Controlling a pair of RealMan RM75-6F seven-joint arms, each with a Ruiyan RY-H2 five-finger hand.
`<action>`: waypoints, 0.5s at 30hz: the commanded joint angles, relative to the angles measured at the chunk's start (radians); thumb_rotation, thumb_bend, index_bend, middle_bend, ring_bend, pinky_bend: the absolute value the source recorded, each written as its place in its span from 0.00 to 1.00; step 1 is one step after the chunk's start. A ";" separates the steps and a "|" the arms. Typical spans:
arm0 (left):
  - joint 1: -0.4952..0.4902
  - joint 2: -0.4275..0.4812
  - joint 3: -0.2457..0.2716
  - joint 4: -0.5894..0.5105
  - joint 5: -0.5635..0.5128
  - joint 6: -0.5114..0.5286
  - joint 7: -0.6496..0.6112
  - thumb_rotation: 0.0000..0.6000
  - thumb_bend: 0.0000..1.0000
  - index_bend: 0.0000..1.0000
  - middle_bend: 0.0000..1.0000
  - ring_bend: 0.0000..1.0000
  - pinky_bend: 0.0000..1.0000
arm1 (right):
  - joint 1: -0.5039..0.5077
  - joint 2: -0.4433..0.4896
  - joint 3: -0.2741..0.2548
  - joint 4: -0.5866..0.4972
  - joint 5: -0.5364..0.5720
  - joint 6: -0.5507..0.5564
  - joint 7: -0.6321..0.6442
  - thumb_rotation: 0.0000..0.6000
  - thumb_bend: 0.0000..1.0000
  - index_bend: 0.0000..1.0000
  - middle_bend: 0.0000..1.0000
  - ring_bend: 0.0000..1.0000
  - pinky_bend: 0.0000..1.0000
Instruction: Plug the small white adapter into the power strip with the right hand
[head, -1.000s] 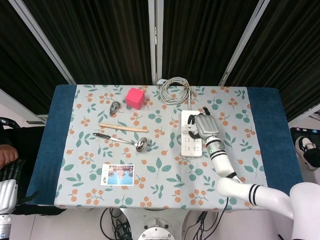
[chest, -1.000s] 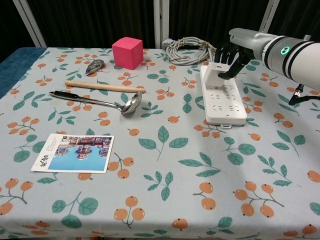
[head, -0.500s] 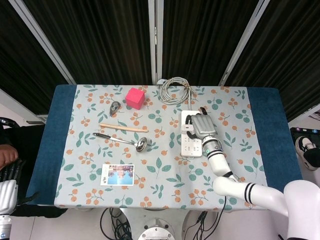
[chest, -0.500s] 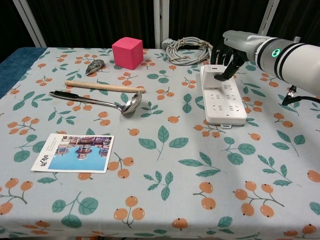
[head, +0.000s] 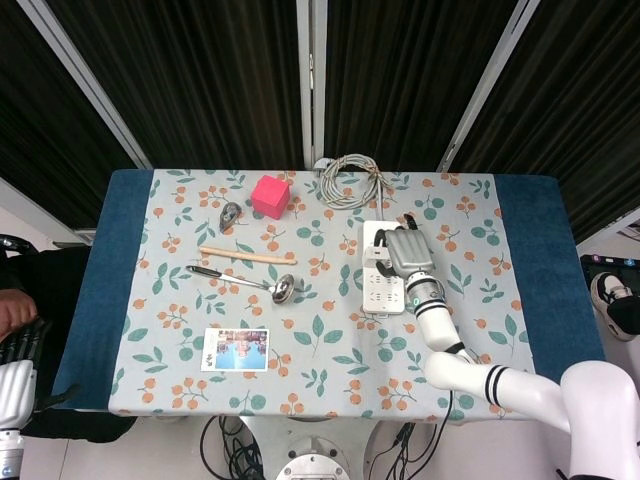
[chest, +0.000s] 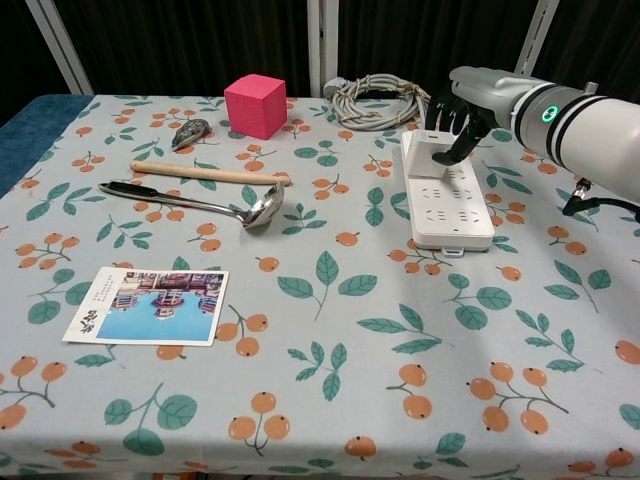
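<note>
Head view looks straight down from high; chest view faces forward, nearer; both share the table (head: 130, 300).

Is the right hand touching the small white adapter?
Touching: the chest view shows the right hand with fingers on the small white adapter atop the white power strip.

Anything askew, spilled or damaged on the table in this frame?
Nothing stands out. The right hand holds the small white adapter at the far end of the power strip, which lies flat. The ladle, wooden stick, pink cube and photo card lie undisturbed.
</note>
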 joint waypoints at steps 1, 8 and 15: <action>-0.001 0.000 0.000 0.000 0.000 -0.001 0.000 1.00 0.00 0.06 0.00 0.00 0.00 | -0.004 -0.001 -0.002 0.003 -0.007 0.000 0.006 1.00 0.62 0.75 0.61 0.33 0.00; 0.000 -0.002 -0.001 0.003 -0.003 -0.004 -0.003 1.00 0.00 0.06 0.00 0.00 0.00 | 0.002 -0.018 -0.006 0.024 -0.018 -0.007 0.005 1.00 0.62 0.75 0.61 0.33 0.00; 0.000 -0.005 -0.001 0.010 -0.005 -0.006 -0.009 1.00 0.00 0.06 0.00 0.00 0.00 | 0.009 -0.037 -0.008 0.041 -0.025 -0.005 -0.008 1.00 0.63 0.76 0.61 0.33 0.00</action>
